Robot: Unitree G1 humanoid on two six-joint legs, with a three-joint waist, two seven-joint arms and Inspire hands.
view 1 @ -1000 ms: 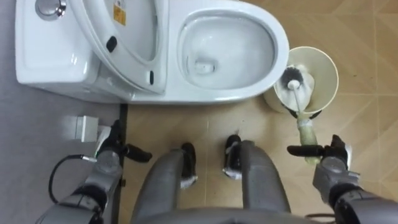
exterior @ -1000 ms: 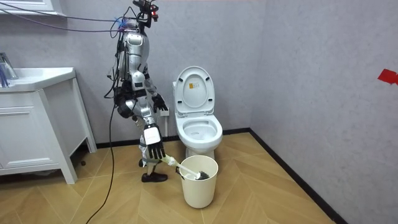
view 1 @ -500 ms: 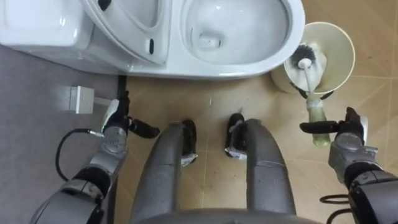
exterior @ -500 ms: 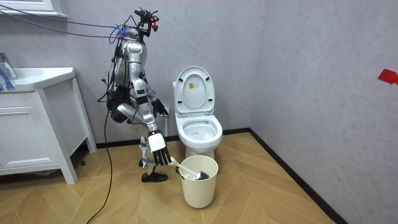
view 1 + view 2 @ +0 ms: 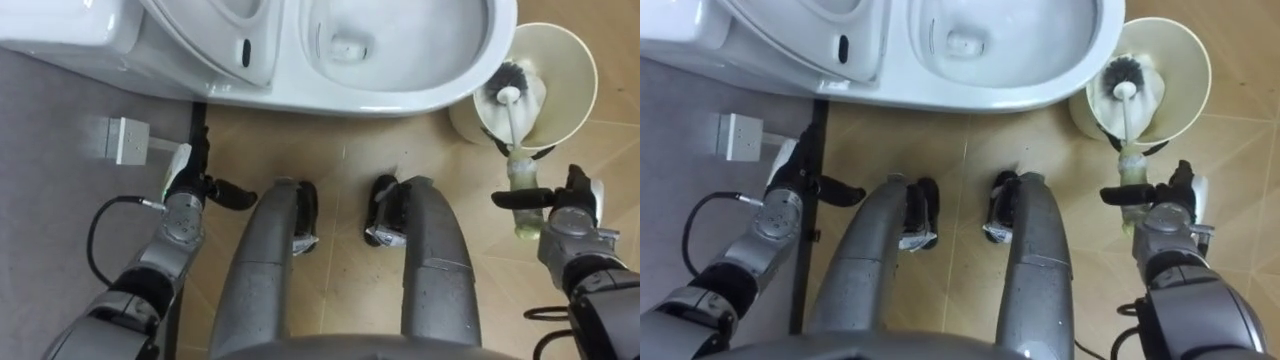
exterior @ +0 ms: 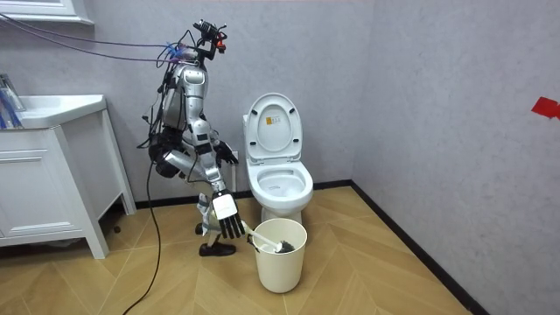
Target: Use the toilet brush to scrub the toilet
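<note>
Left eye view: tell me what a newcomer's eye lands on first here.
The white toilet, seat up and bowl open, spans the top of the view, straight ahead of the robot's feet. Just to its right stands a cream bin with the toilet brush leaning in it, bristles down; the right hand is at the handle, thumb stretched across it. The left hand hangs idle at lower left.

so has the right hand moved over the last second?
Yes. In the room view the right hand has sunk lower and toward the room view's right, closer to the bucket, which has stayed put beside the toilet.
</note>
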